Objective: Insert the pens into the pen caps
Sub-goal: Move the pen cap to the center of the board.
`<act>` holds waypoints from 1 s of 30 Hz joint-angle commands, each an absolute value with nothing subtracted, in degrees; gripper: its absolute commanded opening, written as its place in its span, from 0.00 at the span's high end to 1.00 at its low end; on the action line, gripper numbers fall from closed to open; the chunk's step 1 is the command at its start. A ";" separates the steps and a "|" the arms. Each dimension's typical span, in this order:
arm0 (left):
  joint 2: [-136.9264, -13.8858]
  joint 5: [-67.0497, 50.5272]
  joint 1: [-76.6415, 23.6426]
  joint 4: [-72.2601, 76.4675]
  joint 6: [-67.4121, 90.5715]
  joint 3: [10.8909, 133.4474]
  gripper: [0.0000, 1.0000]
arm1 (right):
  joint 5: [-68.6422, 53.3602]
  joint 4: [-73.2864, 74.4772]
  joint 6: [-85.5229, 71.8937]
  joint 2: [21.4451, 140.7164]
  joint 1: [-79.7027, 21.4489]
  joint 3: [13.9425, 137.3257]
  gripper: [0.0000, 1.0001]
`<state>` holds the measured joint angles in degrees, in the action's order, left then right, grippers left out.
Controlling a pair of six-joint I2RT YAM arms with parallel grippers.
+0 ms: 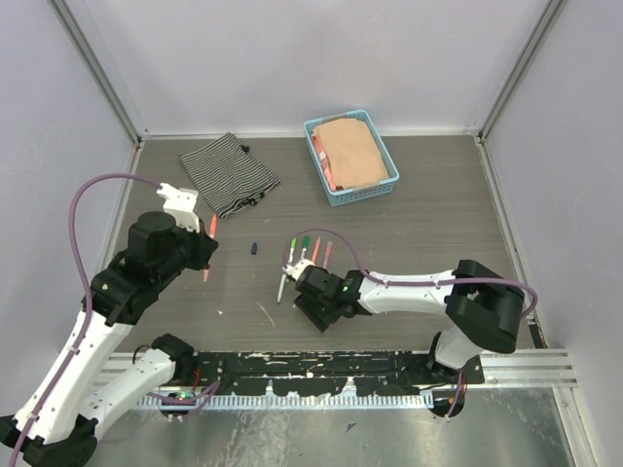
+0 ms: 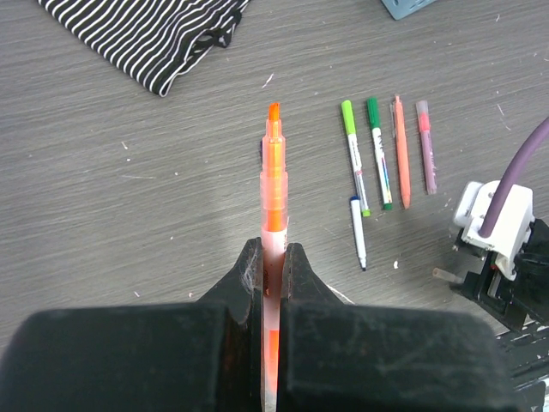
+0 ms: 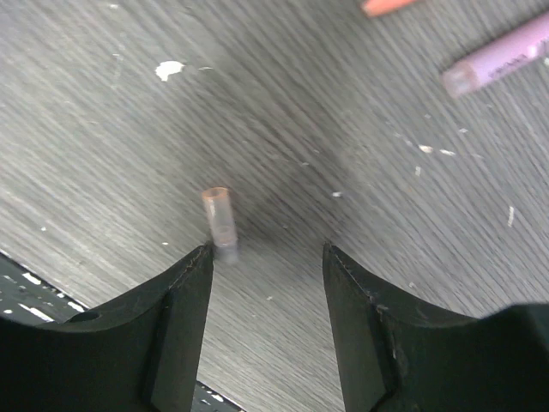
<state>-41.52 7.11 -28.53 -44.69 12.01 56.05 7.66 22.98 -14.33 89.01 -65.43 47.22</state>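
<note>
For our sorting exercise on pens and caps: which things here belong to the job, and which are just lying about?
Job: orange pen in the left gripper; four pens in a row; white pen; dark blue cap; pale cap by the open right gripper.
Lying about: striped cloth; blue basket; peach cloth inside it.

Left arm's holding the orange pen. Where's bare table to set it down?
Bare table right of the pen row, between blue basket and right arm. Crowded around the right gripper: small cap between its open jaws.
</note>
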 commanded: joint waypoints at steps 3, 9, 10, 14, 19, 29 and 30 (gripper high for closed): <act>-41.77 6.19 -28.33 -41.76 11.89 56.60 1.00 | 11.44 25.04 -16.26 86.44 -63.81 46.32 0.41; -41.40 6.83 -28.31 -41.93 11.89 56.78 1.00 | 14.36 25.28 -16.42 87.36 -62.83 47.35 0.42; -41.33 6.92 -28.32 -41.92 11.89 56.78 1.00 | 14.86 25.31 -16.51 87.32 -62.62 47.33 0.42; -41.35 6.95 -28.31 -41.77 11.80 56.69 1.00 | 16.42 25.24 -17.01 87.19 -61.44 47.15 0.43; -41.90 6.43 -28.31 -41.40 11.98 56.73 1.00 | 17.38 24.53 -17.70 87.54 -60.56 47.61 0.44; -42.35 6.50 -28.30 -41.31 11.94 57.00 1.00 | 15.54 21.34 -18.42 89.99 -59.64 49.02 0.44; -42.41 6.53 -28.30 -41.36 11.94 57.04 1.00 | 16.46 21.61 -19.01 90.14 -59.55 49.24 0.44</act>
